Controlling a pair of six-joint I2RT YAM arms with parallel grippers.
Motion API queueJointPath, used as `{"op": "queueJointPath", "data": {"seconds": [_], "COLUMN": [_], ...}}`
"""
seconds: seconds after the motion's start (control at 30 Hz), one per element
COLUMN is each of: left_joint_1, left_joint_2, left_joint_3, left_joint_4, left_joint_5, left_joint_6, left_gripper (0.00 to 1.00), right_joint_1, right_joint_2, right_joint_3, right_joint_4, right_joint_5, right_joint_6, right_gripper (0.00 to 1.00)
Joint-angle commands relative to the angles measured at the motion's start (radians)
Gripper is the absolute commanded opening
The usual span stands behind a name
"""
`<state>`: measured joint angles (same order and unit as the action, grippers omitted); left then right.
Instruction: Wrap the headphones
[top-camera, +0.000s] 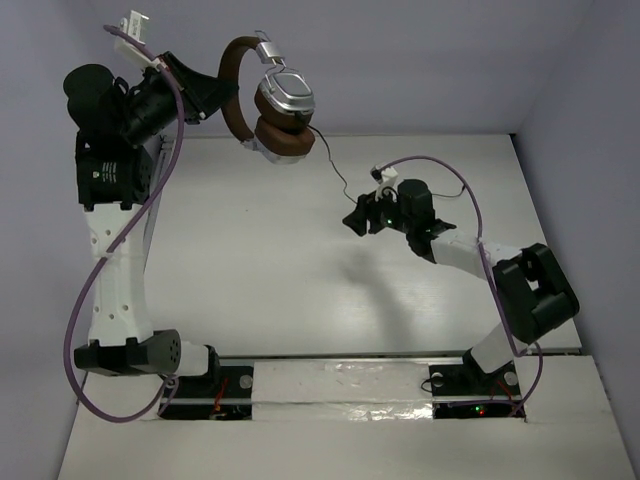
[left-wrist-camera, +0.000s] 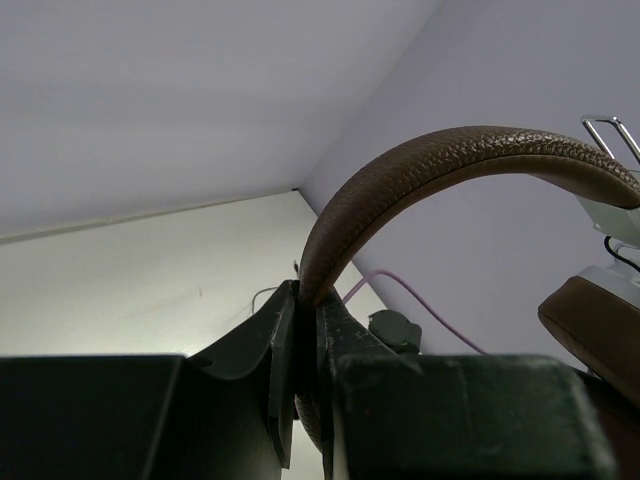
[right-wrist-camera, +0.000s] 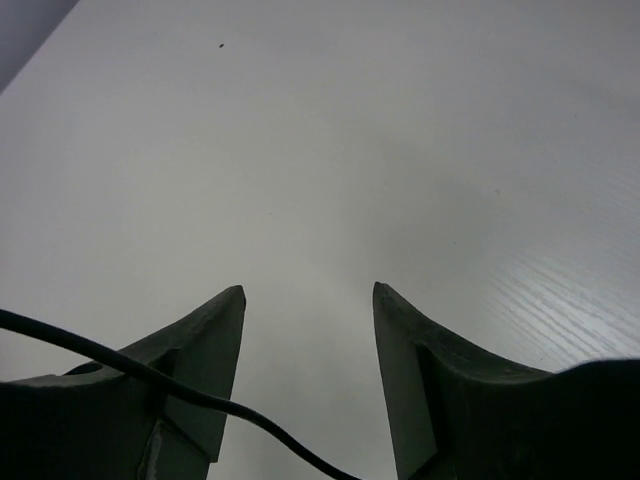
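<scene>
Headphones (top-camera: 275, 105) hang in the air at the upper middle of the overhead view, above the far edge of the white table (top-camera: 260, 260), whose smooth top shows a faint grain. The headband (left-wrist-camera: 420, 165) is a broad arch of pebbled brown leather. The cups (top-camera: 290, 92) are brushed silver, with thick brown pads (top-camera: 285, 135) lying one against the other. A thin dark cord (top-camera: 335, 170) runs down from them toward the right of the frame.

The left arm (top-camera: 115, 270) stands tall at the left side, its white links rising from the base and its black joints bending rightward at the top. A purple cable (top-camera: 72, 330) loops alongside it. The right arm (top-camera: 465, 258) sits low at the lower right, elbow folded, wrist reaching left over mid-table.

The left gripper (left-wrist-camera: 305, 345) is clamped on the headband near its middle, dark fingers pinching the leather. The right gripper (right-wrist-camera: 308, 300) has its jaws standing apart over bare table, gripping nothing. The cord crosses in front of one finger at the lower left of its wrist view.
</scene>
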<state>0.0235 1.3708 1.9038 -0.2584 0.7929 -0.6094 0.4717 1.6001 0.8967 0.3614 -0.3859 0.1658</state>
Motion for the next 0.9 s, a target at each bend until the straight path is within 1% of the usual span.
{"op": "queueJointPath", "data": {"seconds": [0.0, 0.03, 0.07, 0.1, 0.13, 0.17, 0.2, 0.23, 0.27, 0.3, 0.37, 0.4, 0.43, 0.47, 0.5, 0.53, 0.57, 0.6, 0.67, 0.7, 0.83, 0.87], "left_joint_1": [0.003, 0.003, 0.012, 0.021, 0.021, 0.033, 0.033, 0.033, 0.033, 0.033, 0.033, 0.033, 0.033, 0.033, 0.033, 0.033, 0.033, 0.033, 0.033, 0.033, -0.029, -0.042], "left_joint_2": [0.005, 0.007, 0.008, 0.007, 0.004, -0.004, -0.009, -0.012, -0.022, -0.029, -0.044, -0.047, -0.052, -0.055, -0.052, -0.050, -0.038, -0.029, -0.012, -0.013, -0.026, -0.030], "left_joint_3": [0.001, -0.002, -0.003, -0.018, -0.035, -0.052, -0.093, -0.115, -0.173, -0.208, -0.285, -0.367, -0.420, -0.467, -0.548, -0.590, -0.621, -0.665, -0.702, -0.754, -0.833, -0.847], "left_joint_4": [0.119, 0.125, 0.125, 0.128, 0.142, 0.151, 0.169, 0.173, 0.177, 0.188, 0.203, 0.212, 0.240, 0.269, 0.322, 0.350, 0.398, 0.404, 0.419, 0.464, 0.499, 0.510], "left_joint_5": [0.048, 0.048, 0.045, 0.029, 0.029, 0.026, 0.003, -0.021, -0.082, -0.110, -0.185, -0.267, -0.283, -0.294, -0.319, -0.319, -0.313, -0.310, -0.296, -0.294, -0.389, -0.408], "left_joint_6": [-0.087, -0.095, -0.096, -0.098, -0.116, -0.124, -0.130, -0.131, -0.125, -0.125, -0.125, -0.133, -0.151, -0.173, -0.209, -0.228, -0.246, -0.253, -0.276, -0.289, -0.312, -0.325], "left_gripper": [0.00, 0.00, 0.00, 0.00, 0.00, 0.00, 0.00, 0.00, 0.00, 0.00, 0.00, 0.00, 0.00, 0.00, 0.00, 0.00, 0.00, 0.00, 0.00, 0.00, 0.00, 0.00], "right_joint_1": [-0.015, -0.015, -0.015, -0.015, -0.015, -0.015, -0.015, -0.015, -0.015, -0.015, 0.005, 0.005, 0.021, 0.031, 0.059, 0.073, 0.083, 0.094, 0.119, 0.130, 0.231, 0.290], "right_joint_2": [0.004, 0.012, 0.020, 0.030, 0.034, 0.032, 0.031, 0.018, 0.008, -0.005, -0.028, -0.031, -0.029, -0.016, -0.008, 0.001, 0.015, 0.018, 0.021, 0.029, 0.041, 0.043], "right_joint_3": [-0.002, -0.001, -0.002, -0.001, -0.001, -0.001, -0.001, -0.002, 0.001, 0.001, 0.024, 0.036, 0.066, 0.083, 0.096, 0.106, 0.123, 0.126, 0.130, 0.137, 0.198, 0.214], "right_joint_4": [0.105, 0.112, 0.120, 0.120, 0.110, 0.102, 0.102, 0.097, 0.073, 0.073, -0.005, -0.040, -0.121, -0.168, -0.206, -0.270, -0.297, -0.315, -0.346, -0.355, -0.458, -0.476], "right_joint_5": [-0.014, -0.024, -0.033, -0.037, -0.042, -0.050, -0.057, -0.045, 0.006, 0.034, 0.077, 0.119, 0.140, 0.163, 0.220, 0.251, 0.269, 0.289, 0.318, 0.335, 0.380, 0.381], "right_joint_6": [0.021, 0.027, 0.032, 0.049, 0.057, 0.063, 0.095, 0.118, 0.153, 0.168, 0.201, 0.218, 0.221, 0.222, 0.215, 0.215, 0.216, 0.215, 0.224, 0.224, 0.212, 0.207], "right_gripper": [0.58, 0.52, 0.43, 0.23, 0.15, 0.10, 0.00, 0.00, 0.00, 0.00, 0.00, 0.00, 0.00, 0.00, 0.00, 0.00, 0.00, 0.00, 0.00, 0.00, 0.00, 0.00]}}
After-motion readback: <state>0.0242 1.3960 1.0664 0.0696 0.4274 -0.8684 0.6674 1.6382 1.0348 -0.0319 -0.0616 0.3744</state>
